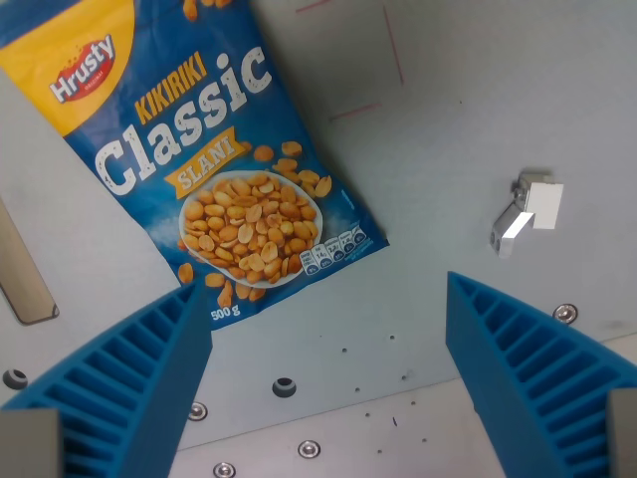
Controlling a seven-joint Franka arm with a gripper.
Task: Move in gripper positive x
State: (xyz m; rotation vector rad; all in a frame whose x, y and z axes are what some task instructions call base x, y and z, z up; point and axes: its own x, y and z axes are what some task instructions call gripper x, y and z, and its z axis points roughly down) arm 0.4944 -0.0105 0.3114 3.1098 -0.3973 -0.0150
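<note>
The hand [328, 329] hangs over the grey surface [468, 139] with its two blue ribbed fingers [139, 383] spread wide and nothing between them; bare surface with small screw heads and a dark hole [285, 385] shows in the gap. A blue bag of peanuts [199, 149], printed "Hrusty Kikiriki Classic Slani", lies flat and tilted toward the far left corner of the view, its lower corner just beside the tip of the finger on the wrist view's left, though whether the two touch cannot be told. A small white bracket [528, 209] stands well apart toward the right edge, thin pink lines [393, 45] mark the surface near the far edge, and a beige strip [25, 269] lies at the left edge. The task names no object, only a shift of the hand along its own positive x, so a single picture gives no measure of how much of that travel is done. My judgement is that the move has no visible endpoint here; the path beside the bag appears free, and the hand carries nothing that could be dropped.
</note>
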